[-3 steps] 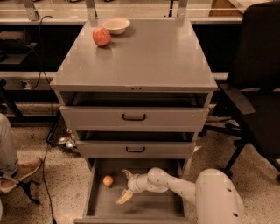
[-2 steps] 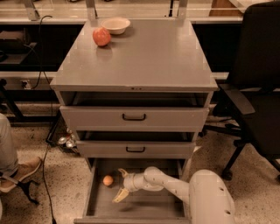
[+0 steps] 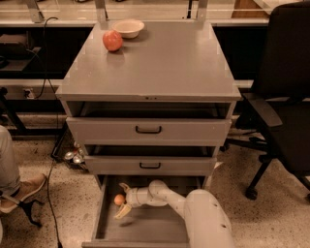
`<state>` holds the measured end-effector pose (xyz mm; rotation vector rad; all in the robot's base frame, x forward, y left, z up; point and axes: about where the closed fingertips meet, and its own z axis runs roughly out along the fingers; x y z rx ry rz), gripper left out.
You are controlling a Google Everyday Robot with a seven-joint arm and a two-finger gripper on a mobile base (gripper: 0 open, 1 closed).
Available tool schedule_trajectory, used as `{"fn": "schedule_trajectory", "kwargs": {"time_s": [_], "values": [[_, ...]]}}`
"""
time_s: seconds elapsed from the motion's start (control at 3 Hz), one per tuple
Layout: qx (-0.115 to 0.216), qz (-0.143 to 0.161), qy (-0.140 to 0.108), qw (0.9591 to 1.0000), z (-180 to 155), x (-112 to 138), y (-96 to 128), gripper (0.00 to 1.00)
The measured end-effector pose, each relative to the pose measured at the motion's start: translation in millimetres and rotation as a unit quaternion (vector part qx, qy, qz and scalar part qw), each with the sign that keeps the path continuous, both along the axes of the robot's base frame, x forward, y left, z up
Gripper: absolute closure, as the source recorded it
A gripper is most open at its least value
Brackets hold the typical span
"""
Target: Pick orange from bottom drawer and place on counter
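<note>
Gripper (image 3: 121, 200) at the orange (image 3: 118, 199), inside bottom drawer (image 3: 145, 227).
2 fingers (image 3: 123, 211) spread wide open, orange sitting between them at the tips; can't tell if either touches it.

Lab or office workspace. Cues: black office chair (image 3: 286, 97) on the right, speckled hard floor (image 3: 271, 213), pale bench (image 3: 72, 12) with metal posts (image 3: 100, 9) behind a grey drawer cabinet (image 3: 150, 131), loose cables (image 3: 46, 72) hanging at the left. Robot gripper (image 3: 122, 199) sits inside the open bottom drawer (image 3: 150, 227), fingers spread either side of the orange (image 3: 119, 199).
</note>
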<state>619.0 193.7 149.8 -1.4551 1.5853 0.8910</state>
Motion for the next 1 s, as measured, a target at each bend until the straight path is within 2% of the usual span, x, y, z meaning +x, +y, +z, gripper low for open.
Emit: {"fn": "schedule_trajectory", "kwargs": {"time_s": [0.33, 0.67, 1.0], "values": [[0.0, 0.002, 0.004, 1.0, -6.2, 3.7, 7.4, 0.0], [-0.002, -0.003, 0.005, 1.0, -10.7, 5.3, 6.0, 0.13], [-0.002, -0.005, 0.007, 1.0, -14.9, 3.9, 4.3, 0.36]]}}
